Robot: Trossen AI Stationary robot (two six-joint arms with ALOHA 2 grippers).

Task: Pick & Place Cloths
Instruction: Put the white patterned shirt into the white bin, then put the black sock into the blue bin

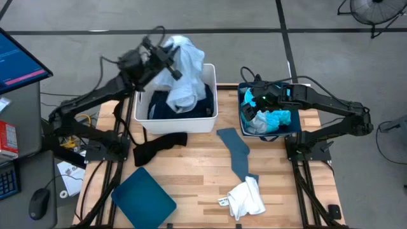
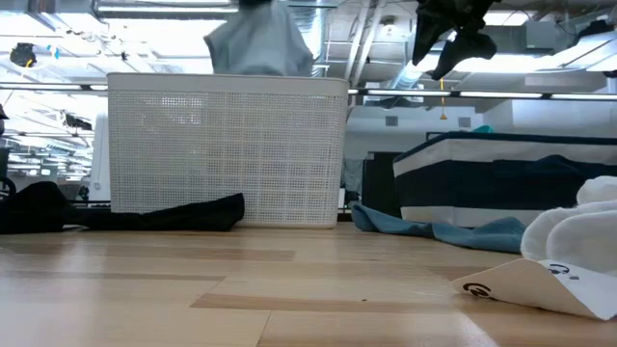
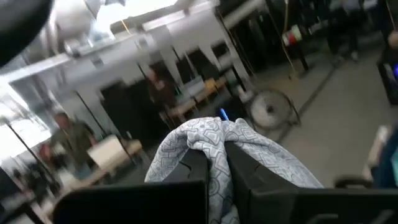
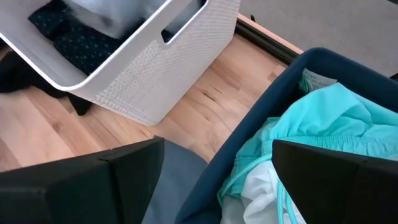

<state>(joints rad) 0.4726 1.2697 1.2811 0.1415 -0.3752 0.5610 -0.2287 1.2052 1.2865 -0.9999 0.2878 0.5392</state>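
Your left gripper (image 1: 166, 54) sits in the upper middle-left of the overhead frame, above the white plastic bin (image 1: 210, 95), with its fingers clamped tight on a pale patterned cloth (image 1: 184, 73). That cloth hangs from the fingers down into the bin, and in the left wrist view you see its folds (image 3: 217, 146) bunched between the two dark fingers (image 3: 193, 171). In the table-level view the same cloth (image 2: 258, 43) shows above the bin's mesh wall (image 2: 227, 149).

Inside the bin lies a navy dotted garment (image 4: 81, 40). Your right gripper (image 1: 257, 97) hovers in the upper right of the overhead frame over the dark teal tub (image 1: 299, 124), its fingers spread wide and holding nothing. Beneath it in the tub lie a turquoise cloth (image 4: 329, 118) and a white cloth (image 4: 261, 196).

On the wooden table (image 1: 197, 172), a black cloth (image 1: 156, 146) lies against the bin's front at centre left, a slate-grey cloth (image 1: 236, 152) stretches down the middle, and a white garment (image 1: 247, 197) rests at the lower centre. A flat teal lid (image 1: 144, 197) sits at the lower left.
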